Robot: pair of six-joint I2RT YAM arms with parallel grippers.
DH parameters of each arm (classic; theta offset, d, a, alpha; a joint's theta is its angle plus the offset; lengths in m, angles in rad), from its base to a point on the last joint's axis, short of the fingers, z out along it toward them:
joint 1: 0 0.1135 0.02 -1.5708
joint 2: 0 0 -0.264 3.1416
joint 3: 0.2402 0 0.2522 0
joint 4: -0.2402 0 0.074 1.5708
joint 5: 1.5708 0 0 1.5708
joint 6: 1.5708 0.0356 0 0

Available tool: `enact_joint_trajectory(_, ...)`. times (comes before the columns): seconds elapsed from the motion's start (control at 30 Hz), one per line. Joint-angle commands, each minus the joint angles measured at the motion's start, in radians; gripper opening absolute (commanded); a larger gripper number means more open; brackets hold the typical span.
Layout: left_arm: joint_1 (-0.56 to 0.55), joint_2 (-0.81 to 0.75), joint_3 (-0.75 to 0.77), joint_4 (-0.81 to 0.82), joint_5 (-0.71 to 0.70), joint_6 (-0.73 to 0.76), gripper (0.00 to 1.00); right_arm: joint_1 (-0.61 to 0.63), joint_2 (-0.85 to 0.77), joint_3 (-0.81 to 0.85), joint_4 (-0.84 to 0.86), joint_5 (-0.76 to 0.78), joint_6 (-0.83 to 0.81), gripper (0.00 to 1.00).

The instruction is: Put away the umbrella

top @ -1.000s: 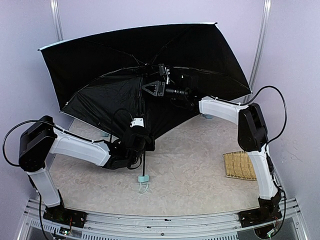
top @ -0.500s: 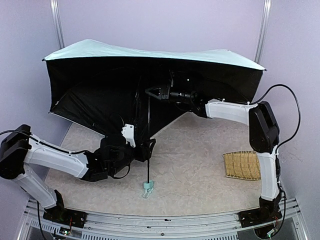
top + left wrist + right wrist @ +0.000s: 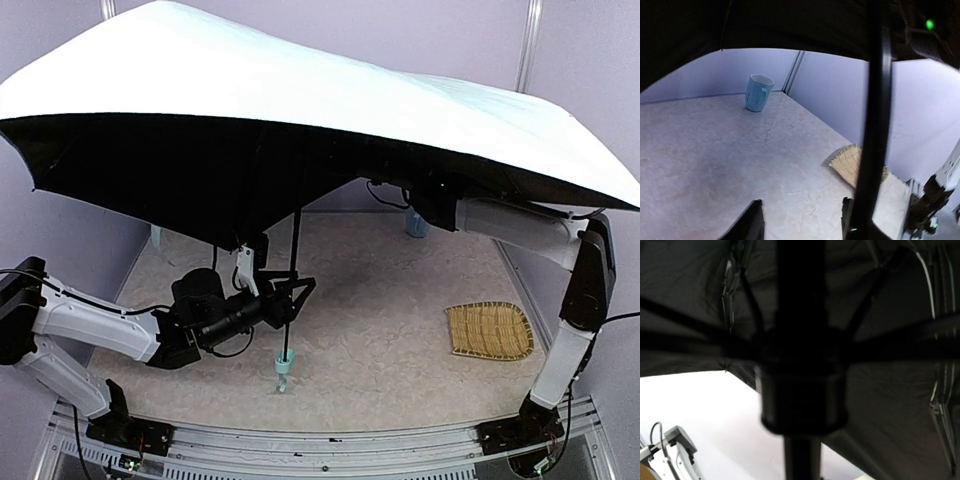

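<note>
Top external, left pincer (image 3: 297,293) still closing around umbrella shaft (image 3: 295,245), right pincer hidden, cannot tell.

Found umbrella canopy (image 3: 300,100) spread above the rear and middle of the table (image 3: 380,330), with shaft (image 3: 295,250) running down near upright to handle (image 3: 283,368) at front centre. Located left gripper (image 3: 298,300) at the shaft, reaching in from its left, above the handle. Noted mat (image 3: 488,330) flat on the table at front right, well apart from the shaft. Noted mug (image 3: 758,92) upright at rear right, behind the mat, below the canopy edge.
</note>
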Motion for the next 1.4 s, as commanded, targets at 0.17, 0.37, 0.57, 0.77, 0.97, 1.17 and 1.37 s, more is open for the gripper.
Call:
enact_joint_trajectory(0.17,-0.019,0.016,-0.025,0.117,0.074,-0.061,0.00,0.002,-0.059,-0.038,-0.010,0.057,-0.031,0.00)
enact_joint_trajectory(0.37,-0.030,0.054,-0.017,0.172,0.112,-0.125,0.00,-0.007,-0.054,-0.108,0.171,0.084,0.049,0.33)
enact_joint_trajectory(0.57,-0.053,0.084,0.021,0.158,0.078,-0.122,0.00,-0.010,-0.017,-0.156,0.285,0.289,0.110,0.55)
enact_joint_trajectory(0.77,-0.068,0.096,0.023,0.179,0.062,-0.116,0.00,-0.013,0.025,-0.154,0.363,0.390,0.144,0.57)
enact_joint_trajectory(0.97,-0.086,0.111,0.024,0.201,0.059,-0.117,0.00,-0.023,0.070,-0.118,0.350,0.410,0.171,0.41)
enact_joint_trajectory(1.17,-0.091,0.113,0.022,0.199,0.056,-0.106,0.00,-0.037,0.062,-0.135,0.360,0.424,0.154,0.31)
enact_joint_trajectory(1.37,-0.096,0.115,0.017,0.205,0.047,-0.096,0.00,-0.050,0.062,-0.133,0.358,0.442,0.154,0.39)
